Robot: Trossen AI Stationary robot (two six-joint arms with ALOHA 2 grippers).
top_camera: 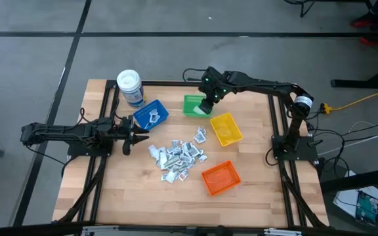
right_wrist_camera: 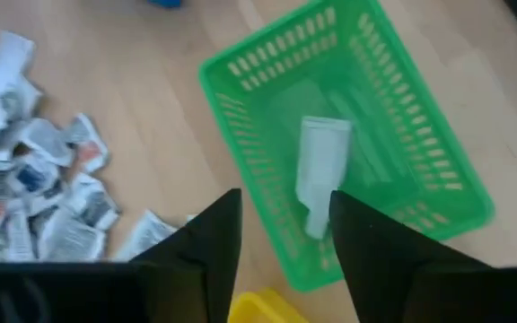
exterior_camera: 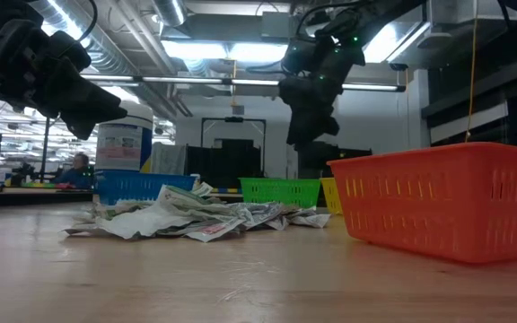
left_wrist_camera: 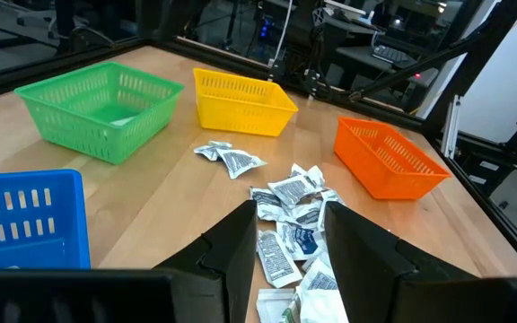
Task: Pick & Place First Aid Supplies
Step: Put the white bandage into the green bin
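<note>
**Packet loose over the green bin**

My right gripper (right_wrist_camera: 278, 242) hangs above the green bin (right_wrist_camera: 402, 135) with its fingers (right_wrist_camera: 206, 247) spread apart and nothing between them — a pale packet (right_wrist_camera: 319, 170) lies blurred just past the fingertips, inside the bin's walls, free of my grip. From above, that gripper (top_camera: 205, 105) sits over the green bin (top_camera: 190, 105) at the far side of the table (top_camera: 254, 190), the arm reaching in from the right.

My left gripper (top_camera: 140, 136) waits raised at the left side, its fingers (left_wrist_camera: 232, 256) parted and empty, pointing toward the heap of first aid supplies (top_camera: 176, 156). Those packets lie in a loose pile in the middle of the table, white and silvery, a few strays toward the yellow bin (top_camera: 226, 128). Past my left fingers the pile (left_wrist_camera: 290, 224) starts right at the tips.

Around the heap stand the other bins: the blue bin (top_camera: 151, 115) just beside my left gripper with some packets in it, the yellow one near the green, and the orange bin (top_camera: 220, 177) on the near side — well apart from the blue. A white-lidded jar (top_camera: 130, 86) stands behind the blue bin at the table's far left corner.
</note>
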